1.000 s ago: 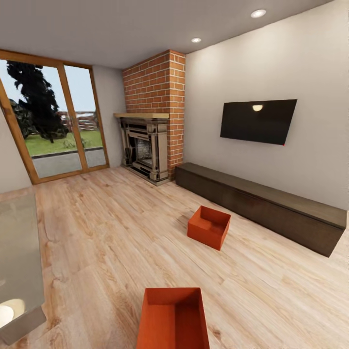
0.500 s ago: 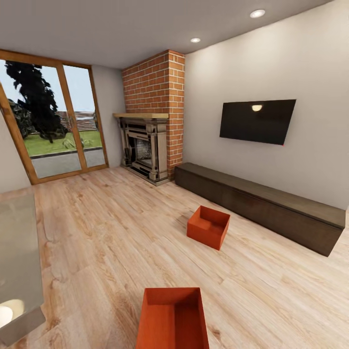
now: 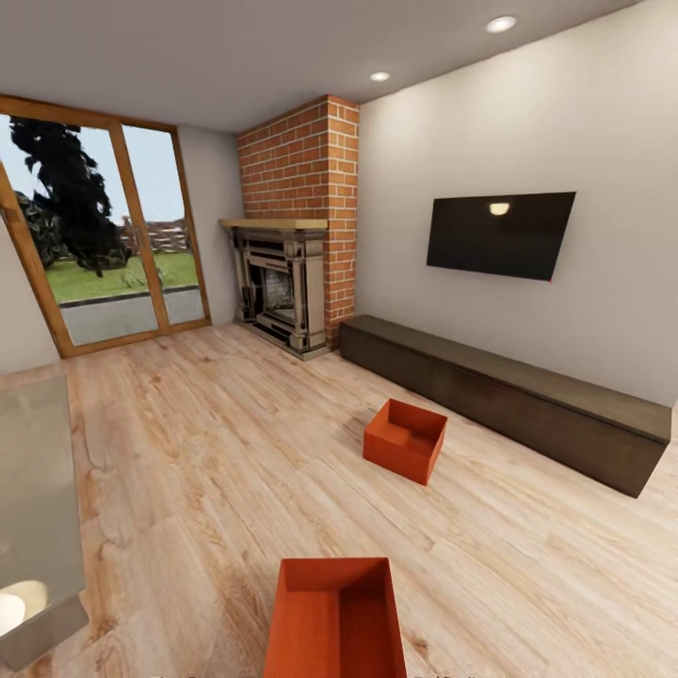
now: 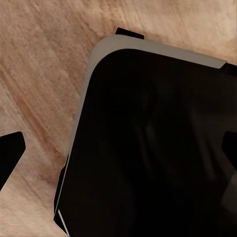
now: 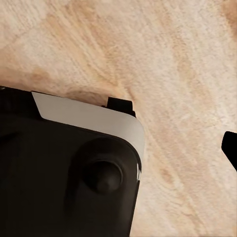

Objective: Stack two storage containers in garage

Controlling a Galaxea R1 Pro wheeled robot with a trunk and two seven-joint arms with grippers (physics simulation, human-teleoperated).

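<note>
I am in the living room, on its light wood-plank floor (image 3: 217,452). One orange-red open-top storage container (image 3: 336,621) sits on the planks just in front of me, cut off by the frame's lower edge. The second storage container (image 3: 406,440) rests farther off, near the long dark bench. My left gripper (image 4: 118,150) is open, its dark fingertips (image 4: 10,155) spread wide over my black base and the planks. My right gripper (image 5: 118,150) is open too, with one fingertip (image 5: 231,148) at the frame's edge above bare wood. Neither holds anything.
A long dark low bench (image 3: 508,405) runs along the right wall under a wall TV (image 3: 499,235). A red brick fireplace (image 3: 292,273) stands in the far corner beside glass doors (image 3: 104,245). A glass-topped table (image 3: 33,499) juts in at the left.
The head view has shifted very slightly. The containers lie where they were.
</note>
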